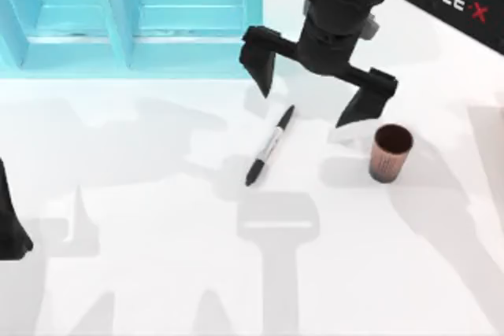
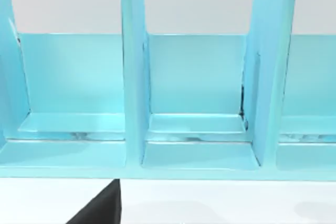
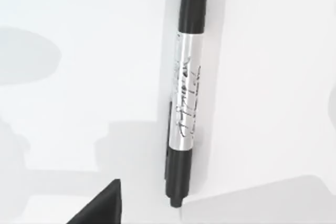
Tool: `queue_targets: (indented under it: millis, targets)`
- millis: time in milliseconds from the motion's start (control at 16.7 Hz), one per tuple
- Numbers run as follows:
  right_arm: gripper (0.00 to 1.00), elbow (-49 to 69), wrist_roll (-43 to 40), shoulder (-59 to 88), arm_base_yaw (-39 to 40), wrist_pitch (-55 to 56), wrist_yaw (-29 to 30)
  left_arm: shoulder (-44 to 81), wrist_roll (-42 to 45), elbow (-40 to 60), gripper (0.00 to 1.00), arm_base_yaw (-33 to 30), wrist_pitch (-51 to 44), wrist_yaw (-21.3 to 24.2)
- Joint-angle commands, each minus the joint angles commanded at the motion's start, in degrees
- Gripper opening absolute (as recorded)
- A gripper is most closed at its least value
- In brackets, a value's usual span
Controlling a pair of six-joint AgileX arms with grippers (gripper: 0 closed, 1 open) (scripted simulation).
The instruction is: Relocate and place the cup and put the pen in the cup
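The pen (image 1: 268,146), black at both ends with a grey-white printed barrel, lies flat on the white table near its middle. It also appears lying lengthwise in the right wrist view (image 3: 184,98). The copper-brown cup (image 1: 389,152) stands upright to the right of the pen. My right gripper (image 1: 311,92) hangs open above the table, just behind the pen's far end, its fingers spread wide with nothing between them. The cup sits just in front of its right finger. My left arm (image 1: 12,226) is parked at the table's left edge.
A turquoise shelf unit (image 1: 130,13) with upright dividers stands along the back left; its compartments also face the left wrist camera (image 2: 194,103). White table (image 1: 157,273) stretches out in front of the pen and cup.
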Motion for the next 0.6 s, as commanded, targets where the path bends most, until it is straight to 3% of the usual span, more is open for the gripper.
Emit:
queue_targets:
  millis: [240,600]
  targets:
    - [1.0,-2.6,5.9,0.9,1.8,6.2,-1.0,0.0,0.0,0.0,1.0,0.0,0.0,0.0]
    - [1.0,-2.8,6.1,0.9,1.6,6.5,-0.9,0.0,0.0,0.0,1.0,0.0,0.0,0.0]
